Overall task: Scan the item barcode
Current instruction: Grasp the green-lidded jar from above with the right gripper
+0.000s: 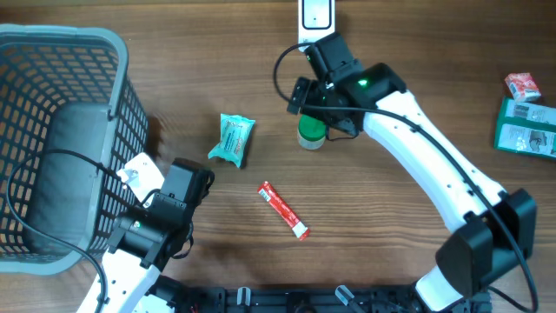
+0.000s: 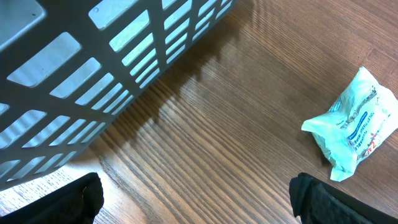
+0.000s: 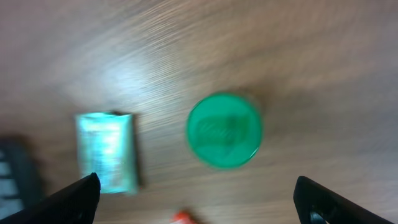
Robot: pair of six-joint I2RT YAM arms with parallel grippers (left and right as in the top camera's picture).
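Blur in the right wrist view leaves the green cap [image 3: 224, 130] unreadable, and the overhead view's right edge crops the green box [image 1: 527, 128].

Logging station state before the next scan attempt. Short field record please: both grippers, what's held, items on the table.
left gripper: open, empty, beside basket
right gripper: open, empty, over green-lidded jar
held: nothing
mid table: teal packet, red stick pack, green-lidded jar
right edge: red box, green box
right wrist view: blurred
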